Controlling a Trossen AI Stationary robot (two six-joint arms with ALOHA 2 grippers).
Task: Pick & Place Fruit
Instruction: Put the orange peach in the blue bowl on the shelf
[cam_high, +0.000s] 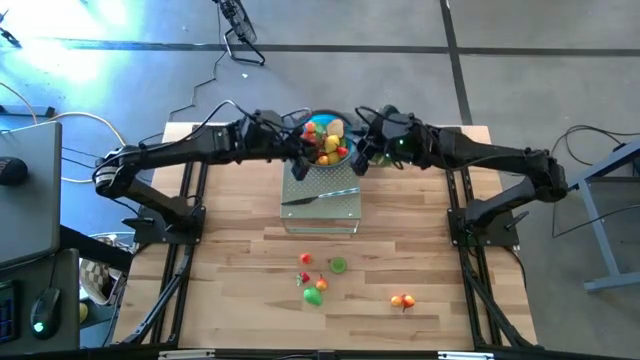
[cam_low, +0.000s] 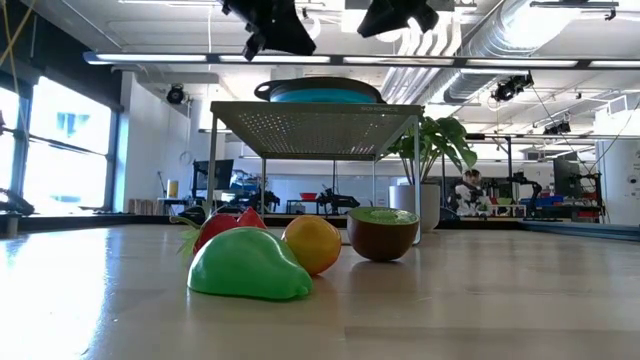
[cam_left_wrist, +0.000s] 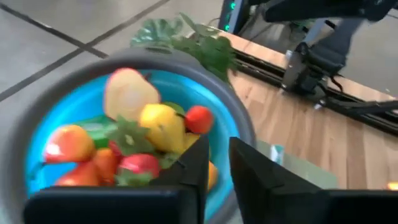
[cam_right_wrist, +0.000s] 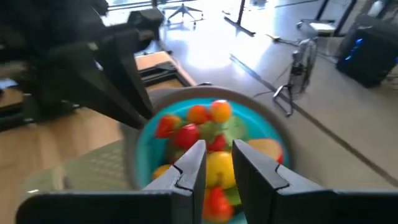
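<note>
Blue bowl (cam_high: 326, 140), heaped with toy fruit (cam_high: 328, 138), sits on the perforated metal stand (cam_high: 322, 205) at the table's far edge and serves as the landmark; a silver knife (cam_high: 318, 196) lies on that stand just in front of it. Both arms meet over the bowl: the left gripper (cam_left_wrist: 214, 163) and right gripper (cam_right_wrist: 219, 163) each hover just above the pile with fingers narrow, gripping nothing visible. Most fruit seems delivered. Well in front of the bowl, on bare wood, a small cluster (cam_high: 318, 278) and an orange piece (cam_high: 402, 300) remain to collect.
</note>
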